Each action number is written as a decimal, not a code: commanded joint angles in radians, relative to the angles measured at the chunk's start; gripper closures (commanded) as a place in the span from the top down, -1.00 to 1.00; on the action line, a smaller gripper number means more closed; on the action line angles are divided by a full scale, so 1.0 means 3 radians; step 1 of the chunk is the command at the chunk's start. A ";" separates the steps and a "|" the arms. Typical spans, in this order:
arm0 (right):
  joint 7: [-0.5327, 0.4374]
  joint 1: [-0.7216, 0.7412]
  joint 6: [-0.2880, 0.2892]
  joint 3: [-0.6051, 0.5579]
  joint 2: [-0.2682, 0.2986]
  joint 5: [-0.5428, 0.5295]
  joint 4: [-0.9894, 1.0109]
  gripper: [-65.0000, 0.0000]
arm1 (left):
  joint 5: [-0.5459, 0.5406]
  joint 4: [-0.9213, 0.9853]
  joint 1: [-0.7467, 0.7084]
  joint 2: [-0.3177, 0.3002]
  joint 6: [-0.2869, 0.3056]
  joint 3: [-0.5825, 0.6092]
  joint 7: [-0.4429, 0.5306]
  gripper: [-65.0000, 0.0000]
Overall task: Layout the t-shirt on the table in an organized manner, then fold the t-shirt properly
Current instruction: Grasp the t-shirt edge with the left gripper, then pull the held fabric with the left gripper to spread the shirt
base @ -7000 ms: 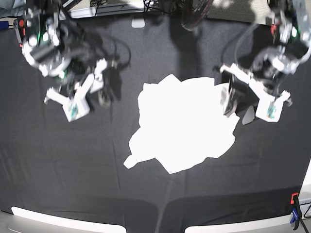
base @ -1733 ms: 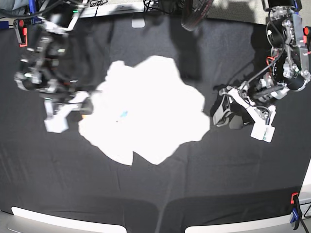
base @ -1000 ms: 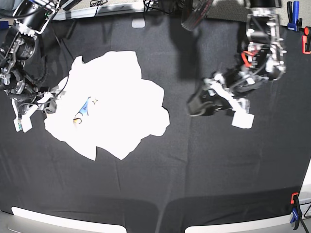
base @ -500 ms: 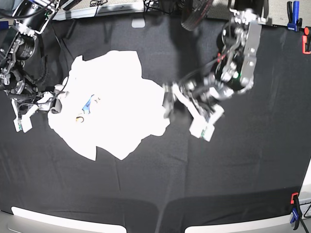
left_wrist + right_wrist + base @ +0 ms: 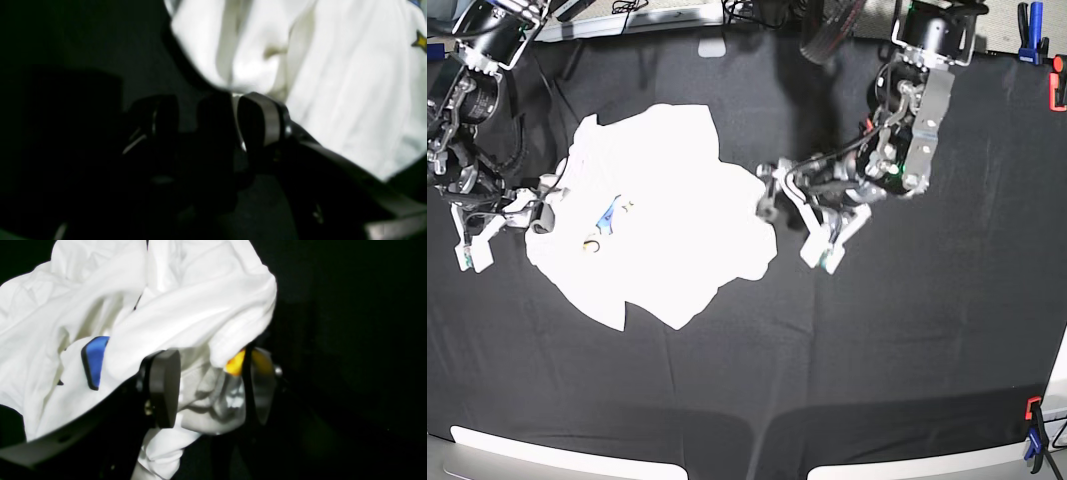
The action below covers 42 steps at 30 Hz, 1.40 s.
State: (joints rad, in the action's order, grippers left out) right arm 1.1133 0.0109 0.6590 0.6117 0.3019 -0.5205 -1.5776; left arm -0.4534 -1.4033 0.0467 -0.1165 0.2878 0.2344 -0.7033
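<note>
On the left, my right tool [image 5: 210,386] sits at the t-shirt's [image 5: 667,220] left edge. Its pads stand wide apart and released, with loose white cloth bunched between them and draped over the top, a blue mark [image 5: 93,363] showing beside it. The shirt lies rumpled and spread left of centre on the black surface [image 5: 877,350]. At its right edge is my left tool [image 5: 213,113], fingers apart and gripping nothing, just beside the hem, with a yellow star [image 5: 421,41] on the cloth beyond.
</note>
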 commanded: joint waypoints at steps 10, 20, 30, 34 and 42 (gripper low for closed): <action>-0.0043 0.0056 0.0025 0.0018 0.0062 -0.0048 -0.0065 0.02 | -0.0047 -0.0055 0.0085 0.0067 0.0217 -0.0008 0.0430 -0.06; -0.0042 0.0056 0.0025 0.0018 0.0019 -0.0047 -0.0065 0.02 | 0.0342 -0.0051 0.0083 0.0261 0.0217 -0.0008 0.0603 -0.09; -0.0029 0.0056 0.0126 0.0017 0.0019 -0.0777 -0.0065 0.02 | 0.0464 -0.0051 0.0085 0.0257 0.0216 -0.0015 0.0712 -1.00; -0.0029 0.0056 0.0127 0.0017 0.0019 -0.1010 -0.0065 0.02 | 0.0467 -0.0052 0.0086 0.0257 0.0216 -0.0015 0.0867 -1.00; -0.0006 0.0055 0.0130 0.0017 0.0019 -0.1050 -0.0065 0.02 | 0.1386 -0.0052 0.0312 0.0144 0.0158 -0.0015 0.0860 -1.00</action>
State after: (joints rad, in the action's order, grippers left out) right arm 1.1213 0.0109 0.6849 0.6117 0.2909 -0.8089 -1.5776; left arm -0.0349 -1.4002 0.1181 -0.0734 0.3470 0.2325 -0.4740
